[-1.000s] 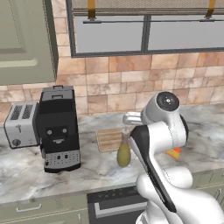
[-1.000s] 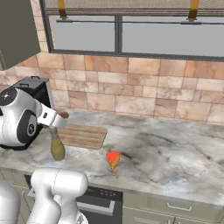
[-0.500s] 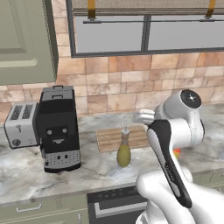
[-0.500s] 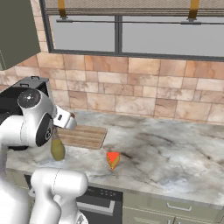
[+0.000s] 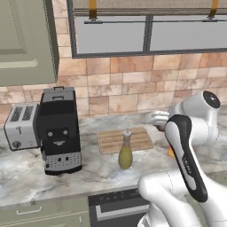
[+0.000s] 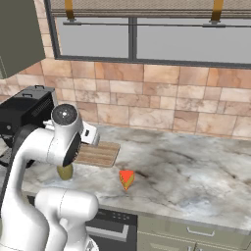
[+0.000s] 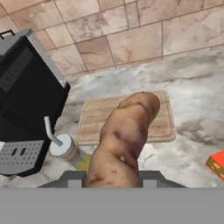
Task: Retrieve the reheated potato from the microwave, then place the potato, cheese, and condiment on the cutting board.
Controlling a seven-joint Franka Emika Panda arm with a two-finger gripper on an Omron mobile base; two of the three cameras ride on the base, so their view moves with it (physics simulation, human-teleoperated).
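Observation:
My gripper [image 7: 111,177] is shut on the potato [image 7: 124,140], a brown lump that sticks out ahead between the fingers. The hand [image 5: 157,120] hovers above the right end of the wooden cutting board [image 5: 133,139], also seen as cutting board [image 7: 164,120] and cutting board [image 6: 100,153]. The olive condiment bottle [image 5: 126,153] stands upright on the counter just in front of the board; its pale cap [image 7: 63,146] is to the potato's left. The orange cheese wedge [image 6: 127,179] lies on the counter right of the board. The microwave is out of view.
A black coffee machine [image 5: 57,131] stands left of the board, with a silver toaster [image 5: 20,125] beside it. A tiled wall and a window run behind the counter. Bare marble counter [image 6: 196,166] stretches to the right of the cheese.
The arm has swung to the right with the potato, from above the bottle to the board's right end. Bottle, cheese and board have not moved.

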